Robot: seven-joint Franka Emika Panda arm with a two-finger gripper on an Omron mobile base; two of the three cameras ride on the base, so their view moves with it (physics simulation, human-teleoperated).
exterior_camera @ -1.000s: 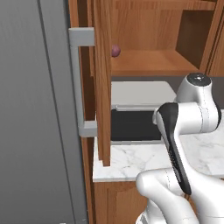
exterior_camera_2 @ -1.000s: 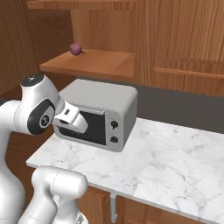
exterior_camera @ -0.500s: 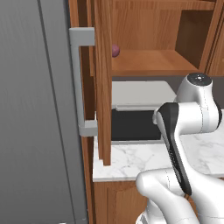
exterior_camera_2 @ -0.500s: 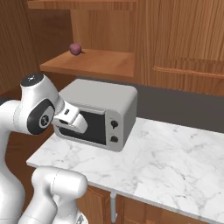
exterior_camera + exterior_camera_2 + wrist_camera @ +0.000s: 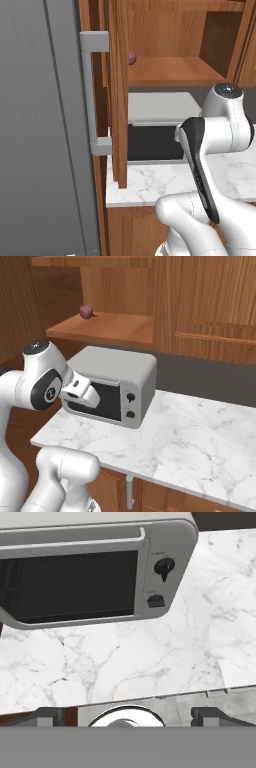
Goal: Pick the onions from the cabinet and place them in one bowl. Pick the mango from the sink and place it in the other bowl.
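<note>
A reddish-purple onion [image 5: 132,58] [image 5: 86,311] rests on the lower shelf of the cabinet [image 5: 165,72] [image 5: 107,327]. The cabinet's wooden door [image 5: 118,95], with its grey bar handle [image 5: 94,95], stands swung open. My gripper [image 5: 129,714] is open with nothing between its fingertips [image 5: 50,715]. It hangs short of the marble counter [image 5: 150,657], in front of the toaster oven and well below the onion. My white hand [image 5: 80,392] sits clear of the oven's front. The mango, the sink and both bowls are out of view.
A grey toaster oven [image 5: 114,385] [image 5: 152,127] [image 5: 90,572] stands on the white marble counter [image 5: 190,431] under the shelf. A tall grey fridge [image 5: 40,135] fills the left side. Closed wooden cabinets [image 5: 210,301] line the wall to the right.
</note>
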